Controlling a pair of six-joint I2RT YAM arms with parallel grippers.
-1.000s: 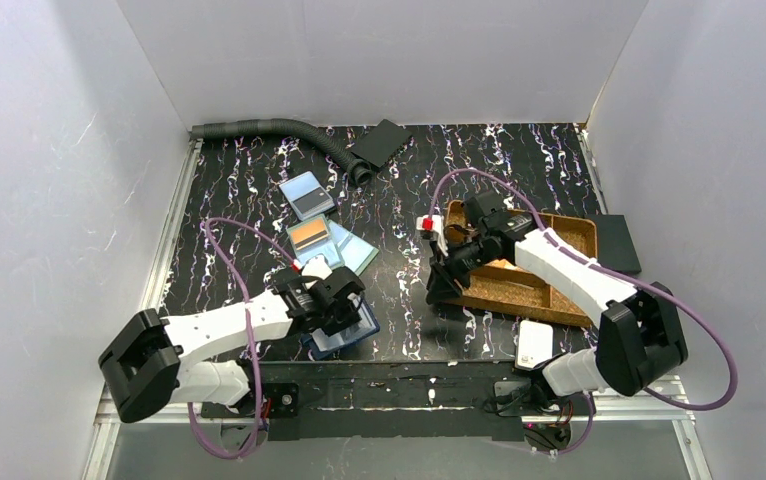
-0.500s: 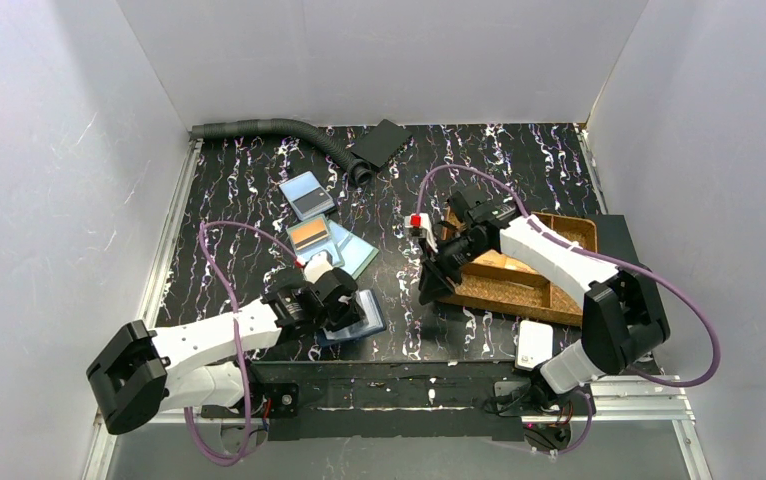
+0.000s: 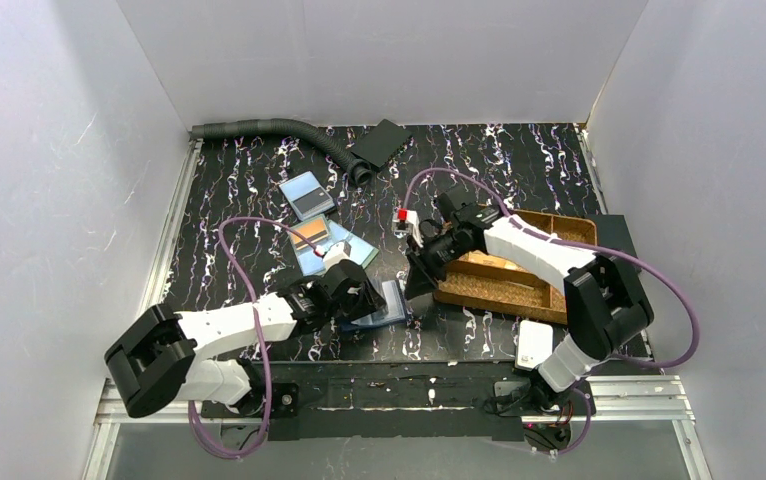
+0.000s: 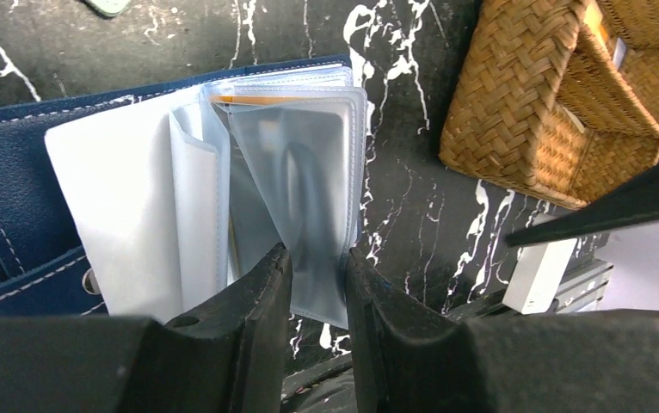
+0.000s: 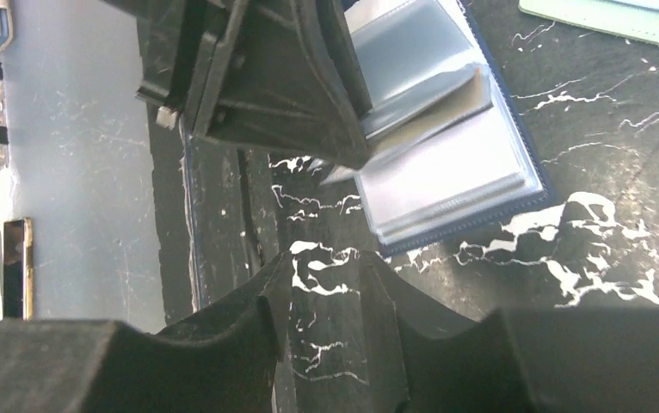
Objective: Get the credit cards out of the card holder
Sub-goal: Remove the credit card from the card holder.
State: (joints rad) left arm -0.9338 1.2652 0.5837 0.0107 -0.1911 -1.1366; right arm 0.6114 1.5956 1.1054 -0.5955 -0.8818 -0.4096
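Observation:
The dark navy card holder (image 3: 389, 306) lies open at the near middle of the table, its clear sleeve pages fanned up (image 4: 292, 163). An orange card edge (image 4: 249, 100) shows at the top of one sleeve. My left gripper (image 3: 359, 295) (image 4: 316, 258) is closed on a sleeve page of the holder. My right gripper (image 3: 417, 285) (image 5: 328, 258) is slightly open and empty, low over the table just right of the holder (image 5: 455, 172). Other card holders lie behind, blue-grey and teal, with orange showing on one.
A brown woven tray (image 3: 559, 222) (image 4: 550, 112) stands at the right, close behind my right arm. A white box (image 3: 534, 343) lies at the near edge. A grey hose (image 3: 259, 127) and a flat black rectangle (image 3: 379, 143) lie at the back.
My left gripper has dragged the card holder to the right and a little away from the near edge. My right gripper has moved left, toward the holder.

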